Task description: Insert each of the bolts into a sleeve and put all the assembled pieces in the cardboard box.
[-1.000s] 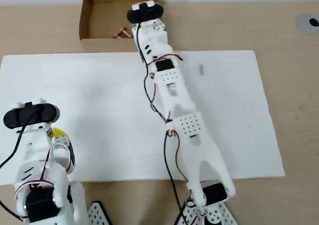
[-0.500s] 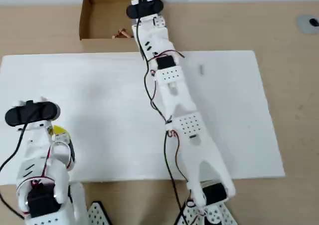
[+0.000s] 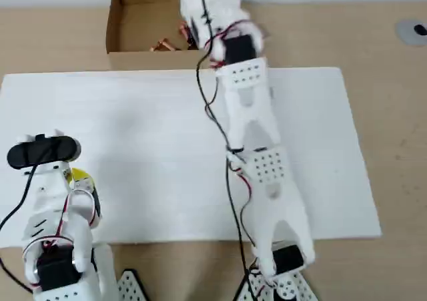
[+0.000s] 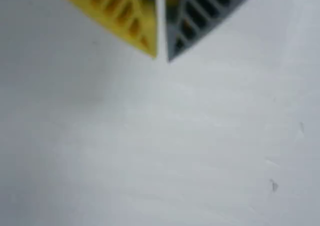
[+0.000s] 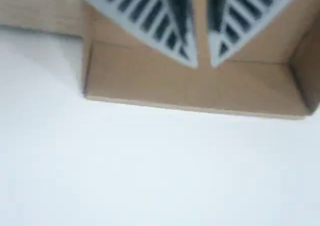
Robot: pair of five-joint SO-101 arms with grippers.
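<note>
Nearest, the left arm [image 3: 57, 227] sits folded at the near-left corner of the white sheet [image 3: 153, 147], with its wrist just over the sheet's near edge. The left gripper [image 4: 161, 57] hangs close above bare white surface. Its yellow finger [image 4: 125, 20] and grey finger [image 4: 200, 20] are drawn together to a thin sliver, with nothing caught between them. Beside it on the near side stands the base of the right arm [image 3: 267, 174], at the sheet's near edge. From there the arm stretches long and nearly straight across the sheet toward the far side, its red and black wires trailing along its left flank. The sheet covers most of the wooden table [image 3: 393, 127], whose bare top shows on the right and along the far edge. Just past the sheet's far edge is the cardboard box [image 3: 113, 24], open on top, and the right arm's wrist is over its right-hand part. In the right wrist view the right gripper [image 5: 202, 63] points down over the box's near wall, where cardboard meets white sheet. Its two grey fingers stand a little apart with only cardboard showing in the gap, so it holds nothing. Inside the box, copper-coloured pieces [image 3: 163, 46] lie against the near wall, and another bit of copper [image 3: 183, 31] lies just beside the wrist. I cannot tell whether each is a bolt seated in a sleeve. Far off at the table's right corner lies a small grey disc [image 3: 412, 31].
</note>
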